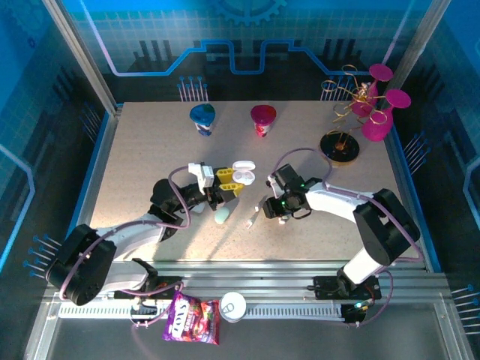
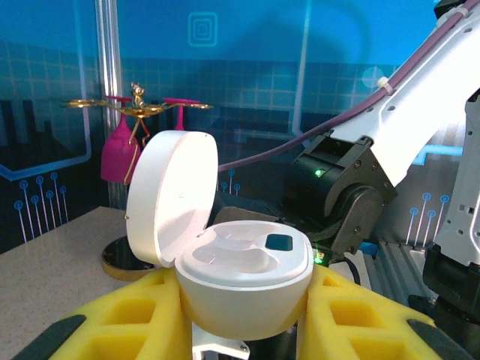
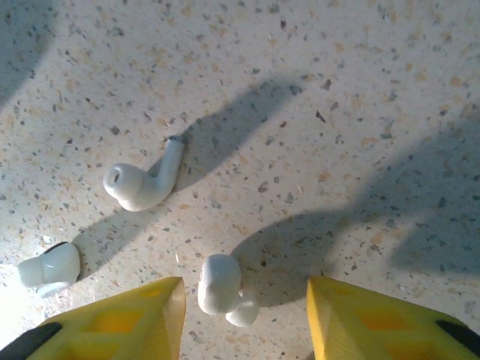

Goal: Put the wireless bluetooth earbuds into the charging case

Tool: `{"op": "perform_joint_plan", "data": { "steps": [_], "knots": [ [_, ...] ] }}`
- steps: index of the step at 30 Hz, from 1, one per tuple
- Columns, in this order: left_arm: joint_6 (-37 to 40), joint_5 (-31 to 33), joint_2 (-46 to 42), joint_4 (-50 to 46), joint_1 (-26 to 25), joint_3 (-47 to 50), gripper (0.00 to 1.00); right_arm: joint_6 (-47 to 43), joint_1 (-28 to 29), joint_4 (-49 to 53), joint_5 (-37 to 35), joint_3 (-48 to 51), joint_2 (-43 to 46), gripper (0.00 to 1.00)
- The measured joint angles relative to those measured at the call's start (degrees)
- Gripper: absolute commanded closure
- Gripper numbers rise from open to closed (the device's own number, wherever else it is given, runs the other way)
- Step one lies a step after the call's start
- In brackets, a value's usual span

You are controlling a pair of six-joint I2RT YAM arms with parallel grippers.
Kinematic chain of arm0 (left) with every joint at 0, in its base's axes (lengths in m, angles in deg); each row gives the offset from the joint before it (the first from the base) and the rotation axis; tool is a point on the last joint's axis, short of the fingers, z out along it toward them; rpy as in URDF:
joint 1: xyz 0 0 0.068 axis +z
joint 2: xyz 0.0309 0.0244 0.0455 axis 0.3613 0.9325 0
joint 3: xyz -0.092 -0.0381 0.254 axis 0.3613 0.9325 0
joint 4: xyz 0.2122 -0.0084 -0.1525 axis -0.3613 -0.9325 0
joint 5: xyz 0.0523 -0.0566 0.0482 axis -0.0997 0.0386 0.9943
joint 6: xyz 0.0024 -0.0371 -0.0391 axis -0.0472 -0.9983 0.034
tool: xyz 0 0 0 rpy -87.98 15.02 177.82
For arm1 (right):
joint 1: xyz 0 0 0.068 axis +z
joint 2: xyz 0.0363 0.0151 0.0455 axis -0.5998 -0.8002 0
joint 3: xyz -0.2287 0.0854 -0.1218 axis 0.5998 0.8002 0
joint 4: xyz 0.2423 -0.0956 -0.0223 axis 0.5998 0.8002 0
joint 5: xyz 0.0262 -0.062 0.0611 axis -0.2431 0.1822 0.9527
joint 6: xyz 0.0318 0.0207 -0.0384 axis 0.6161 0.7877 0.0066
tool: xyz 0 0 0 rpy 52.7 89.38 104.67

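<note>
My left gripper (image 2: 241,279) is shut on a white charging case (image 2: 247,259), its yellow pads (image 2: 127,315) pressed on both sides. The case's lid (image 2: 172,196) stands open and both wells look empty. From above, this case (image 1: 242,175) is held just above the middle of the table. My right gripper (image 3: 244,300) is open and low over the table, pointing down. One small white earbud (image 3: 220,288) lies between its yellow fingertips (image 3: 142,319), nearer the left one and touching neither. Two more earbuds (image 3: 142,184) (image 3: 49,268) lie to the left.
A pale teal case (image 1: 223,217) lies on the table below the left gripper. A blue cup (image 1: 202,118) and a magenta cup (image 1: 262,120) stand at the back. A gold stand with pink glasses (image 1: 367,105) fills the back right. A candy bag (image 1: 191,319) lies on the front rail.
</note>
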Motion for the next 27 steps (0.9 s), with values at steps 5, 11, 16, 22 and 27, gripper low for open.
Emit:
{"op": "perform_joint_plan", "data": {
  "steps": [5, 11, 16, 22, 27],
  "knots": [
    [0.63, 0.07, -2.21, -1.73, 0.00, 0.02, 0.76, 0.79, 3.52, 2.03, -3.89, -3.17, 0.09, 0.59],
    [1.46, 0.24, -3.89, -3.21, 0.00, 0.92, 0.76, 1.18, 6.23, 4.24, -7.52, -6.80, -2.19, 0.67],
    [2.12, 0.52, -6.23, -5.53, 0.00, 1.20, 0.76, 1.18, 7.10, 7.63, -10.75, -8.52, -4.39, 0.70],
    [3.43, 0.87, -8.57, -7.58, 0.00, 1.20, 0.75, 1.11, 8.85, 10.88, -13.55, -11.04, -7.39, 0.73],
    [3.41, 1.03, -8.63, -8.59, 0.00, 1.20, 0.75, 1.01, 9.27, 12.17, -14.40, -11.93, -9.25, 0.75]
  ]
}}
